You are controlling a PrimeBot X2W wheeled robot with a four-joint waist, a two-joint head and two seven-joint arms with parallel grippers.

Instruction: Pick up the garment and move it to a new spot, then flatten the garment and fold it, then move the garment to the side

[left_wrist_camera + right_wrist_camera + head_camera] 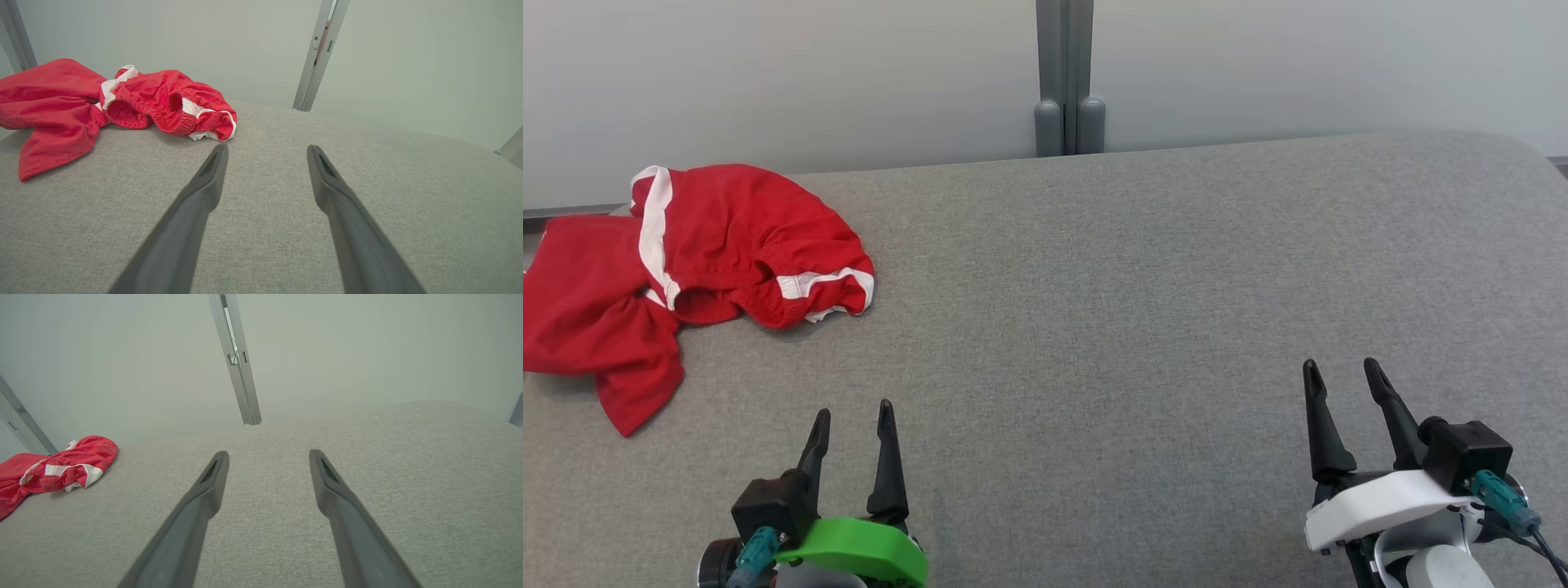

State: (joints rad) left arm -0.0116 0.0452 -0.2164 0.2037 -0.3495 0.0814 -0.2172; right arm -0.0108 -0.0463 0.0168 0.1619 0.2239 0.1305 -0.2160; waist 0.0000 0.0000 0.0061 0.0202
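The garment (686,269) is a red pair of shorts with white stripes, lying crumpled at the far left of the grey cloth-covered table (1135,310). It also appears at the upper left of the left wrist view, garment (102,106), and at the left edge of the right wrist view, garment (53,469). My left gripper (854,415) hovers open near the front edge, below and right of the garment, apart from it. At the lower right my right gripper (1341,369) is open too, with nothing between its fingers.
A pale wall panel with a grey vertical post (1063,82) runs along the table's far edge. Bare grey fabric spreads across the middle and right of the table.
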